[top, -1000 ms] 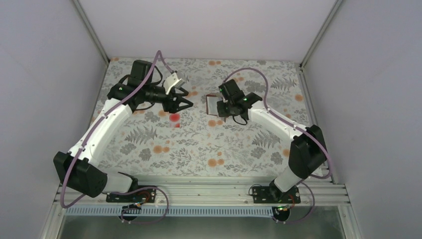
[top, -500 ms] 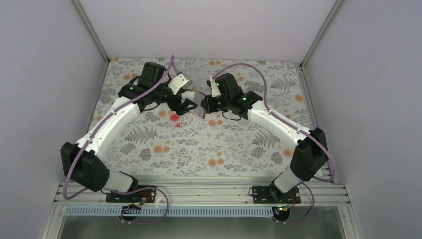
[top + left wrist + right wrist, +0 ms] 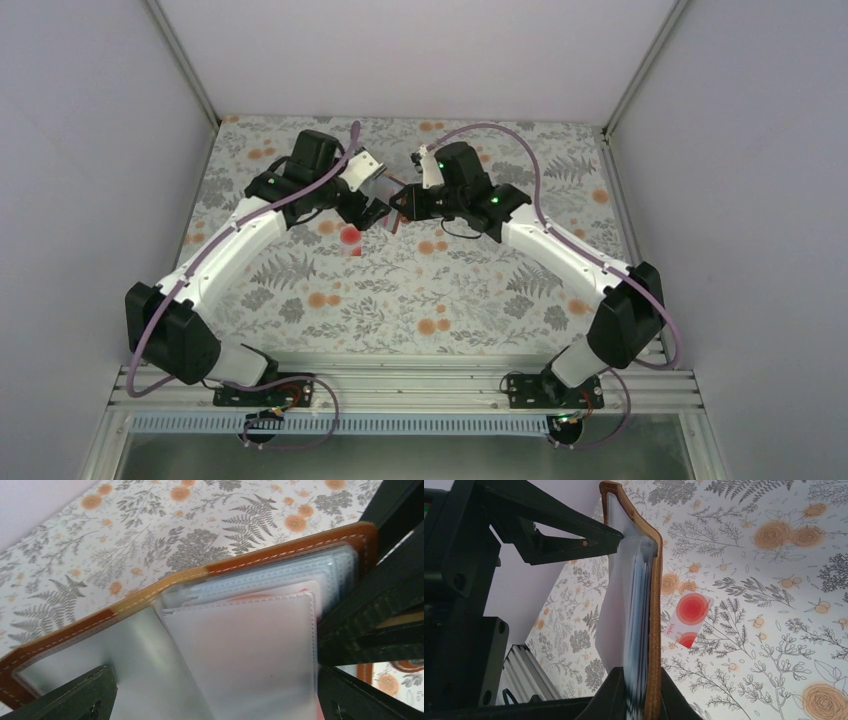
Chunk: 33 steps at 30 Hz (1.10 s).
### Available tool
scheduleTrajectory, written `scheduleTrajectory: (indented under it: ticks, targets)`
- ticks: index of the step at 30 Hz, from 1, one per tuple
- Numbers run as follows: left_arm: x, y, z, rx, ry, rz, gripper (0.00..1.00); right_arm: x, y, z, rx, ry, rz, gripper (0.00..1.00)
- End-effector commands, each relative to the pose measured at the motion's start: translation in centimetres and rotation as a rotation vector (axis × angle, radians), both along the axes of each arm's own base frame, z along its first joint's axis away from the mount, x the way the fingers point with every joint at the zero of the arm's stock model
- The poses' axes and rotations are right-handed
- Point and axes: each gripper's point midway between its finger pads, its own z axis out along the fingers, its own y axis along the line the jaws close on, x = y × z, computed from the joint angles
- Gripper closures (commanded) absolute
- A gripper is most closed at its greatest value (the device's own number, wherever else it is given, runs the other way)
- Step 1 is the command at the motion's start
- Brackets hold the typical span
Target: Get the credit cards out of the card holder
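Standing the holder point(image 3: 651, 605) on edge above the table point(image 3: 450, 290), a little beyond its middle, looks meant to fan the clear sleeves point(image 3: 240, 655) toward the other arm. The right gripper point(image 3: 644, 700) is clamped on the holder's lower end. The left gripper point(image 3: 215, 695) is spread wide with the sleeves between its fingers, one fingertip point(image 3: 610, 530) against a leaf, gripping nothing. One card point(image 3: 687, 620), white with red blotches, lies flat just left of the holder. A reddish edge inside a sleeve may be another.
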Motion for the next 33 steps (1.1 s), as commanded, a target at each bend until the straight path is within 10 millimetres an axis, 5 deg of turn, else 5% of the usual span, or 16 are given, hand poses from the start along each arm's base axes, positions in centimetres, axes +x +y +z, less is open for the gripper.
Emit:
scheduleTrajectory:
  ticks: [1, 14, 18, 26, 29, 33]
  targets:
    - [1.3, 1.7, 0.0, 0.082, -0.081, 0.069, 0.0, -2.3, 0.9, 4.9, 0.126, -0.071, 0.099, 0.96]
    - [4.3, 7.8, 1.3, 0.155, -0.152, 0.251, 0.03, -3.3, -1.1, 5.9, 0.139, -0.11, 0.122, 0.96]
    - [5.2, 10.1, 2.7, 0.103, -0.151, 0.299, 0.03, -2.5, -2.4, 4.8, 0.115, -0.093, 0.07, 0.96]
    - [4.6, 11.8, 6.8, 0.061, -0.24, 0.286, 0.01, 1.4, -4.1, 1.0, -0.079, -0.074, -0.106, 0.96]
    - [3.6, 11.4, 9.1, 0.044, -0.282, 0.231, 0.04, 2.6, -4.3, 0.0, -0.138, -0.079, -0.14, 0.96]
    - [-1.7, 5.7, 11.0, -0.112, -0.256, -0.104, 0.18, 3.1, -2.7, -0.4, -0.132, -0.083, -0.084, 0.96]
